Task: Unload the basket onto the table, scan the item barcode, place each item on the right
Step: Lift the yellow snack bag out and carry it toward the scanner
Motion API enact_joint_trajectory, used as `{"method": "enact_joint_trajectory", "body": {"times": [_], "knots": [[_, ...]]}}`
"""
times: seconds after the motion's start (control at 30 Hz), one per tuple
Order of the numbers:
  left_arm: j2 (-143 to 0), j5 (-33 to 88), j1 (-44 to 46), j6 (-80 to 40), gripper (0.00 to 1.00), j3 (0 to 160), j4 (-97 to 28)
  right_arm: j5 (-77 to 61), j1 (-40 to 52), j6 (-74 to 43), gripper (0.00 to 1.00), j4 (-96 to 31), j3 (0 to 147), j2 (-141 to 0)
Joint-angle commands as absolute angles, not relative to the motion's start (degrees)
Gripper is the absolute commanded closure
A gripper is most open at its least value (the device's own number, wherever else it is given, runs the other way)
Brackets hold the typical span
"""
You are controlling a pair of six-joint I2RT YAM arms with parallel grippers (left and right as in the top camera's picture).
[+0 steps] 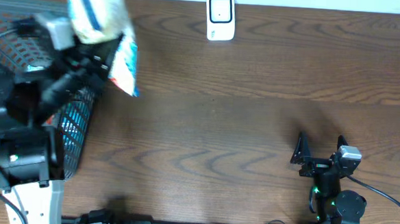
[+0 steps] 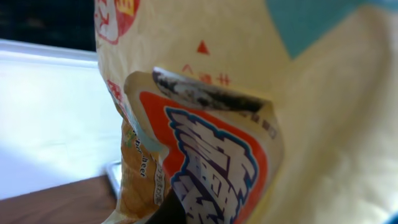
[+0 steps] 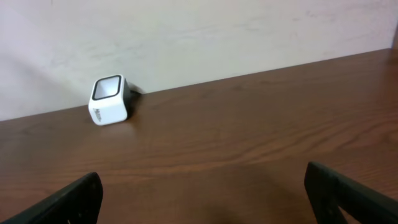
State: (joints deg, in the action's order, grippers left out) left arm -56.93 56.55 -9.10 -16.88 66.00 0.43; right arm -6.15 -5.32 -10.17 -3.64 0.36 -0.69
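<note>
left gripper (image 1: 102,50) clamps packet (image 1: 123,63) | above basket (image 1: 75,129) rim | scanner (image 1: 220,17) well apart

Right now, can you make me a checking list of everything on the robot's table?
Surface: brown wooden table, grain showing.
Job's things: crinkly cream, orange and blue snack bag, held up over the table's left side; small white cube-shaped scanner at the far edge.
Clutter: grey plastic basket on the left.
End effectors: left end effector shut on the snack bag; right end effector open, holding nothing.
Cables: black cable beside the right arm.
Surroundings: pale wall behind the table.
</note>
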Motion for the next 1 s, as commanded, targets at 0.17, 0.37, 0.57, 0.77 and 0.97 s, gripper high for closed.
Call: {"method": "enact_joint_trajectory", "body": {"times": [0.17,0.37,0.57,0.77,0.97], "knots": [[-62.17,59.53,3.25,-6.33,0.93,66.67,-6.79,-5.91,-4.99,-9.78,0.01,-3.88,0.32,-0.38],[-69.8,54.46,9.32,-3.14,0.93,66.61,-16.73,-5.91,-4.99,-9.78,0.01,-3.88,0.32,-0.38],[-77.78,33.34,16.93,-1.91,0.93,66.61,-26.59,-5.91,-4.99,-9.78,0.01,-3.88,0.32,-0.38],[-85.23,9.67,26.35,-1.8,0.93,66.61,-29.74,-5.91,-4.99,-9.78,0.01,-3.88,0.32,-0.38],[-92.23,-1.04,34.68,3.42,0.93,66.61,-28.88,-5.91,-4.99,-9.76,0.01,-3.88,0.32,-0.38]]}}
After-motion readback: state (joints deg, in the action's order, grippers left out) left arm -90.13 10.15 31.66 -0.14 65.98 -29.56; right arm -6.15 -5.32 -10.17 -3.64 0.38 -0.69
